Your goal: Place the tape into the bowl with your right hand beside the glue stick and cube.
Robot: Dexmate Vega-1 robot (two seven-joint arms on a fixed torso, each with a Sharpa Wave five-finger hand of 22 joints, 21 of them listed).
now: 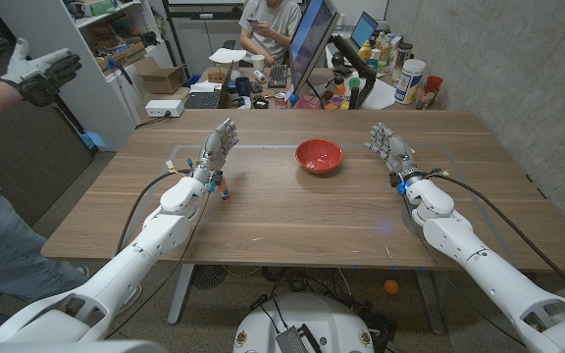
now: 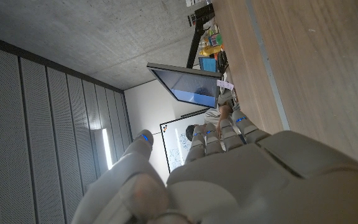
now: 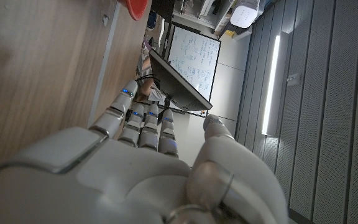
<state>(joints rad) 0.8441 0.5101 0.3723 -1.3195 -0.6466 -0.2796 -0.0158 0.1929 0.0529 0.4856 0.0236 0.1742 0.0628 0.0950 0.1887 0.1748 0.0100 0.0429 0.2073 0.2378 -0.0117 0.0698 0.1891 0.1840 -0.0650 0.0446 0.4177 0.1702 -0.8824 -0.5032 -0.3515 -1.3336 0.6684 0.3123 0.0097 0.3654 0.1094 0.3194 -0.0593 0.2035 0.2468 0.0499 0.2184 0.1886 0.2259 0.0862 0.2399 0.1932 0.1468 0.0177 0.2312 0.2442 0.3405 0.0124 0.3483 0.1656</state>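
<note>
A red bowl [image 1: 319, 155], round, glossy and with nothing visible inside, sits on the wooden table [image 1: 292, 216] between the two hands, toward the far side. The left hand [image 1: 217, 147] and the right hand [image 1: 388, 147] both stand raised with fingers apart, gripping nothing. A small orange object [image 1: 223, 186] lies on the table just beside the left wrist, too small to identify.

Office: monitors [image 1: 312, 44], cluttered desks [image 1: 226, 88], whiteboard [image 3: 191, 59].

Both hands [image 1: 218, 149] [image 1: 388, 149] level — fingers apart
</note>
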